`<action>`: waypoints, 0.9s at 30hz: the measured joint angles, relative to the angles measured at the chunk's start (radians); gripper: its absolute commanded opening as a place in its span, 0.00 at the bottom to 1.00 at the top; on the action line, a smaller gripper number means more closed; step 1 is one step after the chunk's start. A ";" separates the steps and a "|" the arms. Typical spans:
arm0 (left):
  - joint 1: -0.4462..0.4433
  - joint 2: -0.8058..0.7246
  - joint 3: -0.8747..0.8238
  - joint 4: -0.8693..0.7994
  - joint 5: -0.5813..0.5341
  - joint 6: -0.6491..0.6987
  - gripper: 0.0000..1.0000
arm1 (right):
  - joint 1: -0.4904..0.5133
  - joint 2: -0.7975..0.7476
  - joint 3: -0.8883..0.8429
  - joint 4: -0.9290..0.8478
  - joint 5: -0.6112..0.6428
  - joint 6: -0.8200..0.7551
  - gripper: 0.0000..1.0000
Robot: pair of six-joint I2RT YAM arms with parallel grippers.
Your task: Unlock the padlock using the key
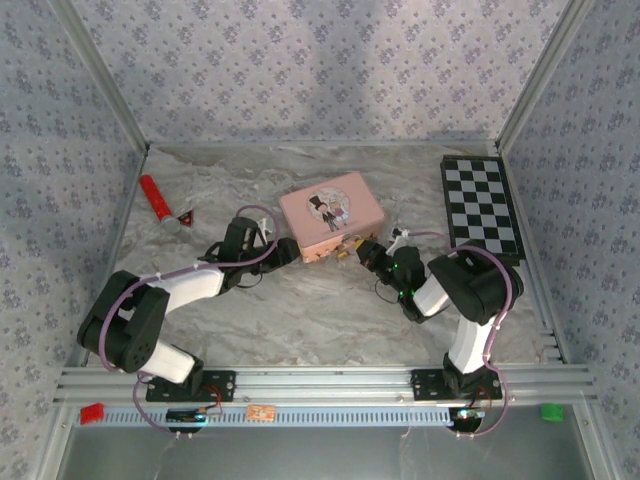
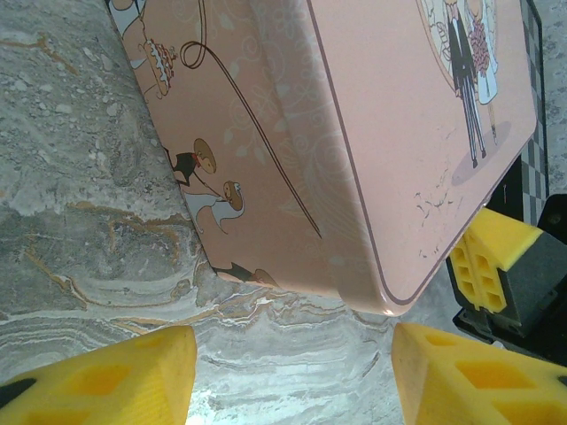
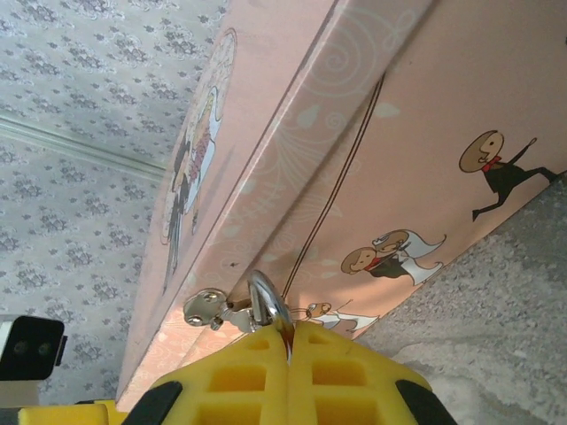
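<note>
A pink picture tin (image 1: 332, 212) lies mid-table. Through the tin's metal clasp (image 3: 208, 308) on its front wall hangs the padlock, of which the right wrist view shows just the silvery shackle (image 3: 266, 301). My right gripper (image 3: 290, 332) is shut on the padlock, its yellow fingers pressed together on the shackle. From above, the right gripper (image 1: 358, 250) sits at the tin's near right corner. My left gripper (image 2: 292, 381) stands open just short of the tin's (image 2: 372, 159) near left corner, with bare table between its fingers (image 2: 97, 376). The key is hidden.
A red cylinder with a silver end (image 1: 155, 198) lies at the far left. A checkerboard (image 1: 480, 205) lies flat at the far right. Patterned walls close in the table on three sides. The right gripper's yellow tip (image 2: 492, 266) shows in the left wrist view.
</note>
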 measured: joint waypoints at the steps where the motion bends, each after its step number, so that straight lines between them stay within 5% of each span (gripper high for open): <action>1: 0.000 0.000 0.000 0.000 0.000 0.000 0.60 | 0.004 -0.003 -0.002 0.000 0.007 0.006 0.00; 27: 0.000 0.000 0.000 0.000 0.000 -0.007 0.60 | 0.013 -0.044 -0.034 0.021 0.104 0.096 0.00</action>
